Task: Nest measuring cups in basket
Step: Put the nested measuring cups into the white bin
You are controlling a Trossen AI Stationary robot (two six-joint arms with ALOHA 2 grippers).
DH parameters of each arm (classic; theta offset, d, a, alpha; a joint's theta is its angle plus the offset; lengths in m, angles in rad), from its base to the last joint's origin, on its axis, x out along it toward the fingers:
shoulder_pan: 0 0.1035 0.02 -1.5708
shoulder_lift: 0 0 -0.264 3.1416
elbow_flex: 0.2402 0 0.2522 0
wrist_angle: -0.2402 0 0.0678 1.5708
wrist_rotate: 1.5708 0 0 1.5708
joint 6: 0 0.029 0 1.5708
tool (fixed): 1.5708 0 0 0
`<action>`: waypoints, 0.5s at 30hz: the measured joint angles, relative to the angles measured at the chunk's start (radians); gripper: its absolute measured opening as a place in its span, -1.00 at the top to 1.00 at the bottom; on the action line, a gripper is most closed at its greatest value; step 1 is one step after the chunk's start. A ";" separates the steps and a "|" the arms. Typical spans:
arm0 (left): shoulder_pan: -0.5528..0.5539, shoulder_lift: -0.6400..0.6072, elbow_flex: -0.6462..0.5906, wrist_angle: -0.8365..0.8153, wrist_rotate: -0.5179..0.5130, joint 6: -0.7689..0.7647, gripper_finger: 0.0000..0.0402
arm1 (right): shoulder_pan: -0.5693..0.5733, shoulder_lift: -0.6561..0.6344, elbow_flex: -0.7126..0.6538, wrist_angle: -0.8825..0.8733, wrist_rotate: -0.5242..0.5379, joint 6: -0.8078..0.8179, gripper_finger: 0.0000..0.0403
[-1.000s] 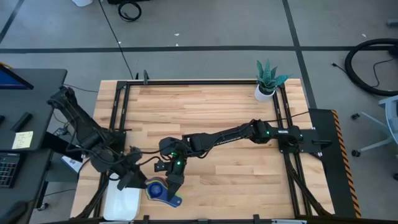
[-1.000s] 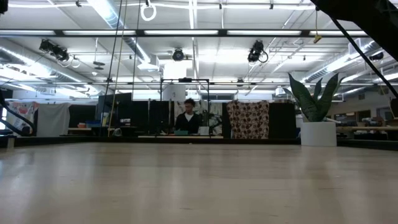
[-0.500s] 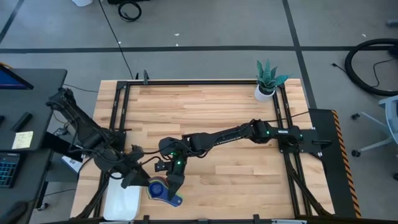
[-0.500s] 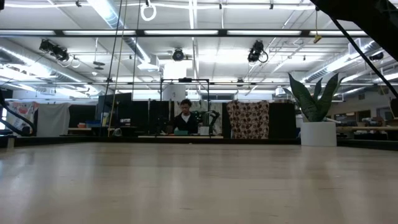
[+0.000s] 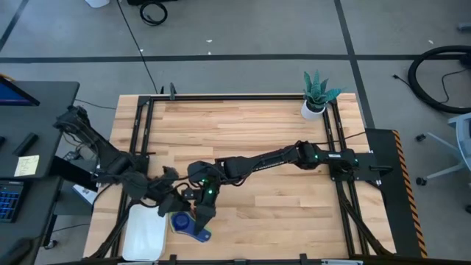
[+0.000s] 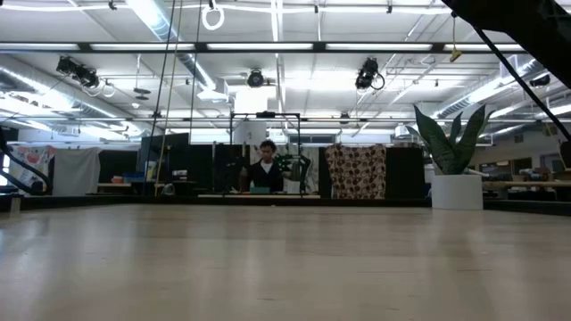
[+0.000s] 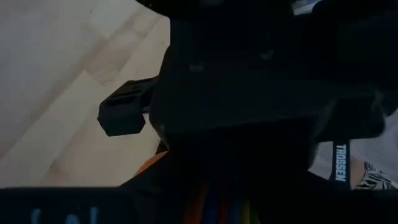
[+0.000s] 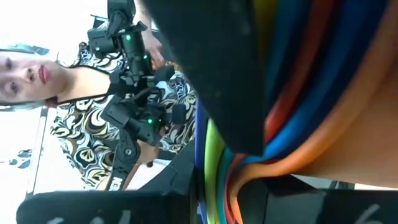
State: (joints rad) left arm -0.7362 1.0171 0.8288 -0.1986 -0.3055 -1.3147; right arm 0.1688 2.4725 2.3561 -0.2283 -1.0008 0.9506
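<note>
Left arm swung in toward the stack over the last second; left claw (image 5: 174, 203) now sits just at 10 o'clock of the cups (image 5: 188, 227), crowding the right claw (image 5: 200, 218). The cups moved slightly toward 9 o'clock with it, closer to the basket (image 5: 143, 237). Judged: stack is being nudged or handed toward the basket, not in it yet.

Cups: nested blue-topped stack held above the worktop (image 5: 280, 154) near the 6 o'clock edge, just beside the basket's 3 o'clock side. Right claw is on the stack at its 1 o'clock side; right wrist view shows coloured cup rims (image 8: 298, 81) pressed against a finger, so it looks clamped on them. Left claw's grip: cannot tell, view blocked.
</note>
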 joint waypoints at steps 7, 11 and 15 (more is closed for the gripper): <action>0.023 -0.028 0.000 -0.039 0.033 0.097 0.29 | -0.002 0.000 0.000 0.025 -0.003 0.008 0.62; 0.030 -0.057 0.002 -0.117 0.048 0.119 0.29 | 0.001 0.000 0.000 0.024 0.008 0.017 0.62; 0.029 -0.090 0.002 -0.185 0.061 0.130 0.30 | 0.001 0.000 0.000 0.011 0.008 0.033 0.62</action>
State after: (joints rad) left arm -0.7071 0.9269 0.8307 -0.3835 -0.2441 -1.1848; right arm 0.1699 2.4722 2.3562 -0.2175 -0.9927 0.9831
